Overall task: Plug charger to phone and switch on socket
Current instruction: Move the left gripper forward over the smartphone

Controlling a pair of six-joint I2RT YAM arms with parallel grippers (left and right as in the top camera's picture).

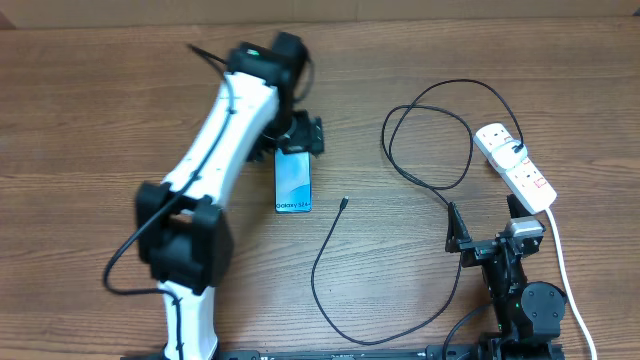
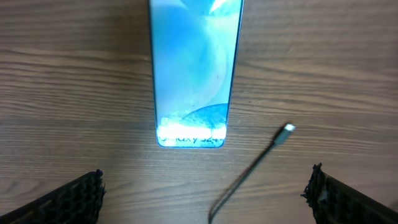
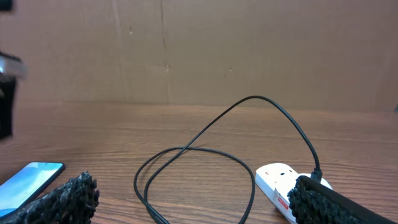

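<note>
The phone (image 1: 293,182) lies flat mid-table, screen lit, its "Galaxy" strip toward the near edge (image 2: 193,68). The charger's metal-tipped plug (image 1: 344,203) rests loose on the wood just right of the phone's near end (image 2: 288,129). Its thin black cable (image 1: 430,140) loops right and runs to the white socket (image 1: 515,165). My left gripper (image 1: 300,140) hovers over the phone's far end, open and empty (image 2: 205,196). My right gripper (image 1: 487,228) hovers at the near right, open and empty (image 3: 196,199), facing the cable loop (image 3: 205,155) and the socket (image 3: 280,183).
The socket's thick white cord (image 1: 560,260) runs down the right side past my right arm's base. The black cable (image 1: 330,290) also curves along the near edge. A brown cardboard wall (image 3: 199,50) stands behind the table.
</note>
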